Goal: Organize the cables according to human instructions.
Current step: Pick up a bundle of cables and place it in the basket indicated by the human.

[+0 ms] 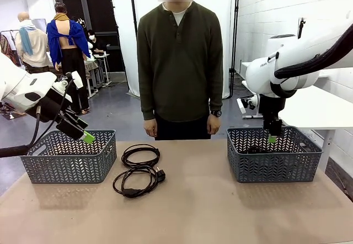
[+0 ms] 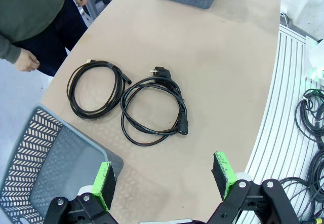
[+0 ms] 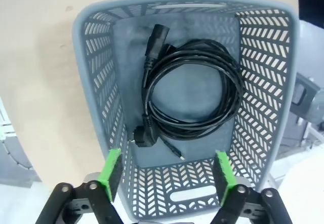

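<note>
Two black coiled cables lie on the table's middle: a thinner one [image 1: 124,157] [image 2: 96,63] nearer the person and one with chunky plugs [image 1: 160,174] [image 2: 162,73] in front of it. A further coiled cable [image 3: 158,39] lies flat on the floor of the right grey basket [image 1: 274,166] [image 3: 96,82]. My right gripper [image 1: 272,139] [image 3: 167,171] hangs open above that basket, with nothing between its green pads. Over the front rim of the left grey basket [image 1: 69,164] [image 2: 50,158], my left gripper [image 1: 85,136] [image 2: 164,176] is open and empty, looking down at the two table cables.
A person [image 1: 179,62] stands at the far edge, between the baskets, hands hanging down. A white side table [image 1: 320,111] stands behind the right basket. More cables [image 2: 314,117] lie on a ribbed white surface beyond the table's edge.
</note>
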Tool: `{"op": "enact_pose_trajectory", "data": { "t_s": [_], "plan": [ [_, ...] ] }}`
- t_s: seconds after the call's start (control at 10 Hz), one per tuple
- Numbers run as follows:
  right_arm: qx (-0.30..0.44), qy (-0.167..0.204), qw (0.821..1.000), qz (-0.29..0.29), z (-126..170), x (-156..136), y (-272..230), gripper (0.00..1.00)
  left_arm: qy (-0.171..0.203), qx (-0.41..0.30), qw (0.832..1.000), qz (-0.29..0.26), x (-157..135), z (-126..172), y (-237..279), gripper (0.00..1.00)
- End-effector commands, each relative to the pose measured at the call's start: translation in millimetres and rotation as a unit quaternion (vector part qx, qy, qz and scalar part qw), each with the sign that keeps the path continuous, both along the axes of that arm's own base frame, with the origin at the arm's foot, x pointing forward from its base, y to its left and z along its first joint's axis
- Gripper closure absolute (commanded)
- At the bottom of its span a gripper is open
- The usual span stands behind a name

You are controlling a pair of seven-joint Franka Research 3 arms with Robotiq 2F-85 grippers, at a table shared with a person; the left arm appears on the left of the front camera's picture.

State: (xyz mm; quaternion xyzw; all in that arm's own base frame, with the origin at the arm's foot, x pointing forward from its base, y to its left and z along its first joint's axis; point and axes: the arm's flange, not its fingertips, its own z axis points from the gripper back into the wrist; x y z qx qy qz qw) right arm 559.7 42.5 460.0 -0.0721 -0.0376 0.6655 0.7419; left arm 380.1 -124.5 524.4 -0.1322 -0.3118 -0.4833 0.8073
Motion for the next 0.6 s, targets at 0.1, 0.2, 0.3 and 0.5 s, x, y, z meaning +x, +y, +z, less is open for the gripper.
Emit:
{"op": "enact_pose_trajectory", "data": {
  "t_s": [0.1, 0.2, 0.3, 0.5],
  "plan": [
    [-0.002, 0.011, 1.000, 0.002, 6.0, -2.5, -5.4, 0.00, 0.001, -0.008, 1.000, -0.007, 1.1, -2.1, 2.4, 0.00],
    [-0.005, 0.001, 1.000, -0.005, 7.8, -4.0, -6.5, 0.00, 0.001, -0.008, 1.000, -0.007, 1.1, -2.1, 2.4, 0.00],
    [0.001, -0.005, 1.000, -0.011, 10.3, -3.9, -11.5, 0.00, 0.001, -0.008, 1.000, -0.007, 1.1, -2.1, 2.4, 0.00],
    [-0.001, 0.003, 1.000, -0.004, 5.8, -2.0, -3.0, 0.00, 0.001, -0.008, 1.000, -0.007, 1.1, -2.1, 2.4, 0.00]
  ]
}}
